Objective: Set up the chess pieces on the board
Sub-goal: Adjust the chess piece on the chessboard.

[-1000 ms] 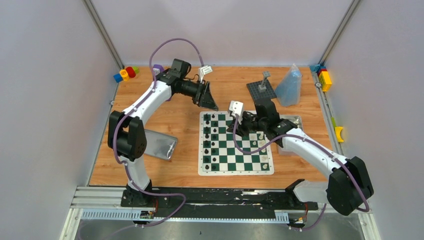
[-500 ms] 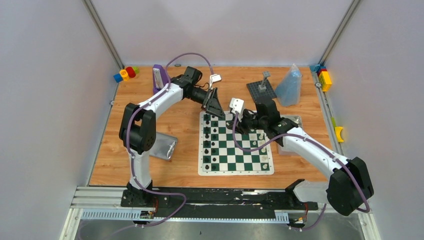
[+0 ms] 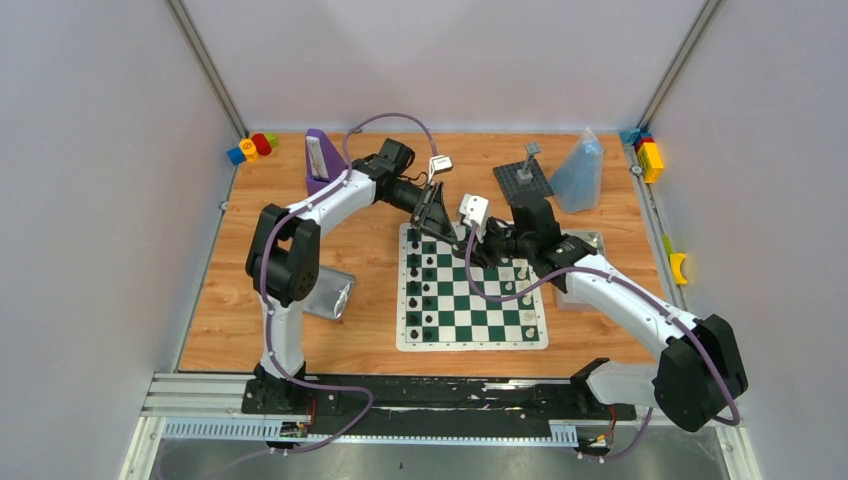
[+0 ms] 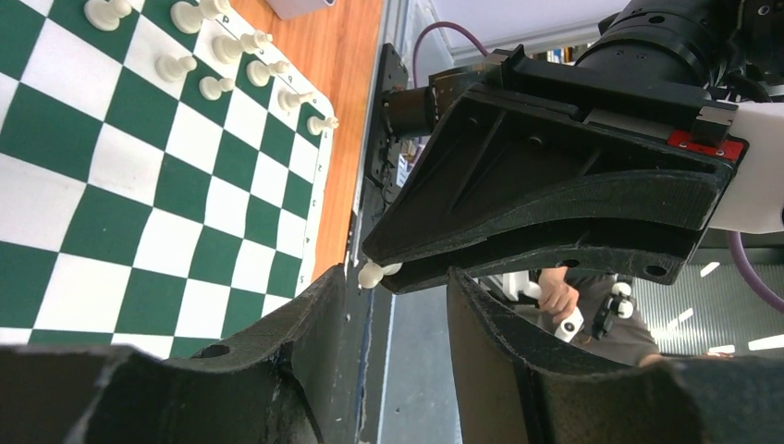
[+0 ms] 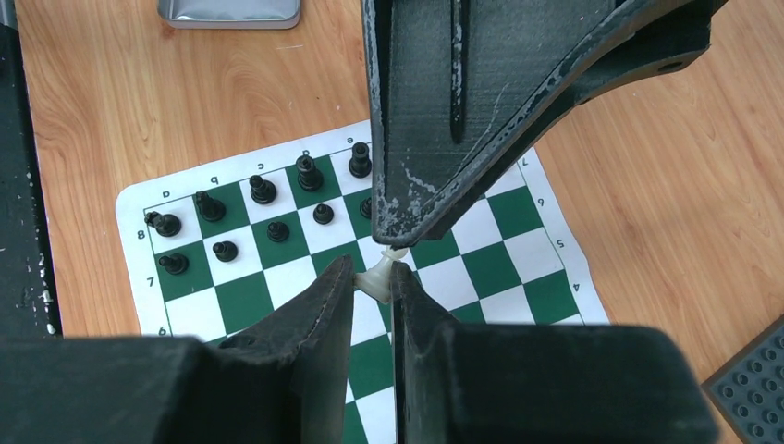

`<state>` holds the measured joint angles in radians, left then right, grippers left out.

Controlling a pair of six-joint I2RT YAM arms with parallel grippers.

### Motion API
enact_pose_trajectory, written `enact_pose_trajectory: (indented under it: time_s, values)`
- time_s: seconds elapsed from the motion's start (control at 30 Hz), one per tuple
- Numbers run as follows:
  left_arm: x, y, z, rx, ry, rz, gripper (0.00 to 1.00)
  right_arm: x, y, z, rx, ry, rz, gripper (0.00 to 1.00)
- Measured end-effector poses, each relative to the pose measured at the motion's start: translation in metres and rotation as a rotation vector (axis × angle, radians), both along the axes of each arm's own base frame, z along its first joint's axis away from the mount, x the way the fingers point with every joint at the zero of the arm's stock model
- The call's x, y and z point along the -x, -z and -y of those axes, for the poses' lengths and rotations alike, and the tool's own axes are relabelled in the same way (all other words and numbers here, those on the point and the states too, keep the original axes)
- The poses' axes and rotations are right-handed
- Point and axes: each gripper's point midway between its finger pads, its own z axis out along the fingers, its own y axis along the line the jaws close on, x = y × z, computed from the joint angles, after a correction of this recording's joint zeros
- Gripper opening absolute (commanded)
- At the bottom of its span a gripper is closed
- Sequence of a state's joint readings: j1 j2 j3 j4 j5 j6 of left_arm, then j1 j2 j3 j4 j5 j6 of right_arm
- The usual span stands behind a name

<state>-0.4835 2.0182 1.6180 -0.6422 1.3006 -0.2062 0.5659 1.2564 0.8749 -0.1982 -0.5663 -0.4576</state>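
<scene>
Right hand (image 5: pixel 373 274) first: it is pinched tight on a small white piece (image 5: pixel 381 277), which pokes out at the very tips, held in the air above the board (image 5: pixel 134 268). That is the piece in play, and it is off the mat, not on any square.

Just beyond it, the left hand (image 4: pixel 398 282) noses right up to the same piece. From the right wrist view its tip looks to be touching the top of the piece. From its own camera the jaws stand about half apart with nothing between them, and the piece sits just past the tips, close to one side.

I read this as a hand-to-hand pass, or a regrip to get the piece standing straight; which of the two I cannot tell.

Farther out, the black pieces (image 5: pixel 263 190) stand in two tidy rows along their side of the board. The white pieces (image 4: pixel 217 51) line the opposite edge, and that side looks unfinished to me. Past the board, a tin (image 5: pixel 226 11) sits on the tabletop (image 5: pixel 139 111).

Next move, as I judge it: the left jaws need to centre on the piece and close firmly before the right hand lets go. Something this tiny could slip or tip if the grip lands off-centre. After that, it goes down upright onto a free square on the white side.
</scene>
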Motion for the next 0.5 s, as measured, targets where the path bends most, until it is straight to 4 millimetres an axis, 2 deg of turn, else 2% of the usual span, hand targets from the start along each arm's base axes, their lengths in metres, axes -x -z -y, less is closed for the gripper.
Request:
enact_pose_trajectory:
  time_s: [0.5]
  values:
    - [0.0059, 0.0025, 0.0052, 0.015, 0.028, -0.034, 0.37, -0.0019, -0.0012, 0.0006, 0.000, 0.011, 0.006, 0.00]
